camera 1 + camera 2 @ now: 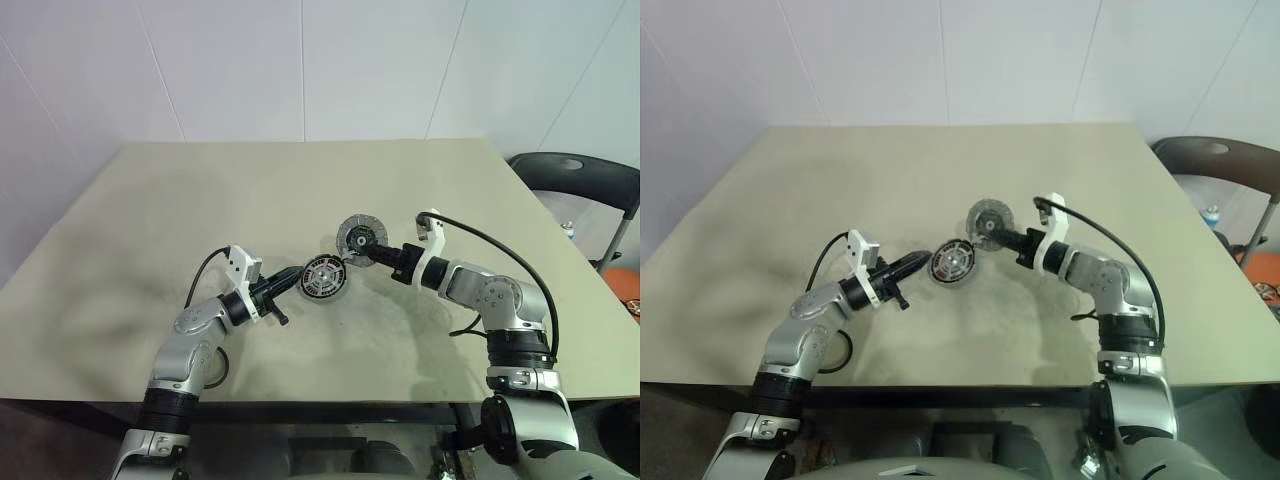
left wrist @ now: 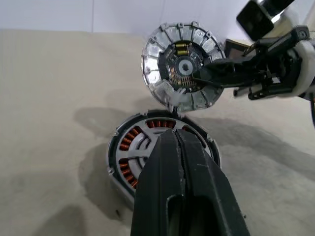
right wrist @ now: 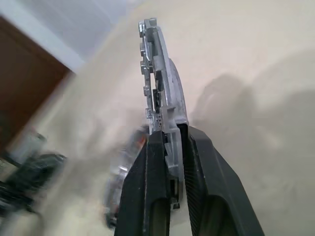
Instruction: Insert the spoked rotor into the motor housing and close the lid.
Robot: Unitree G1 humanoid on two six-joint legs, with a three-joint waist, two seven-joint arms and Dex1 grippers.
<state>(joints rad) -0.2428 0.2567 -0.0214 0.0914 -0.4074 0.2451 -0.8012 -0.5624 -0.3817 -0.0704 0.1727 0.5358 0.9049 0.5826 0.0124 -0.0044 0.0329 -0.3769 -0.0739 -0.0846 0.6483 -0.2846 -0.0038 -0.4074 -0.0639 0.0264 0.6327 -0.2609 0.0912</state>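
Your right claw [image 1: 362, 250] was clenched on the lid [image 1: 357, 234], holding it on edge above the counter [image 1: 150, 200], just beyond the motor housing [image 1: 323, 277]. Your left claw [image 1: 296, 277] was clenched at the housing's rim, tilting it up near the counter's middle, closer to the front edge. The spoked rotor looked already seated in the housing. To do this well, you'd have needed to turn the lid face-on to the housing, centre it, then press squarely. Counted: one lid, one housing, two claws.
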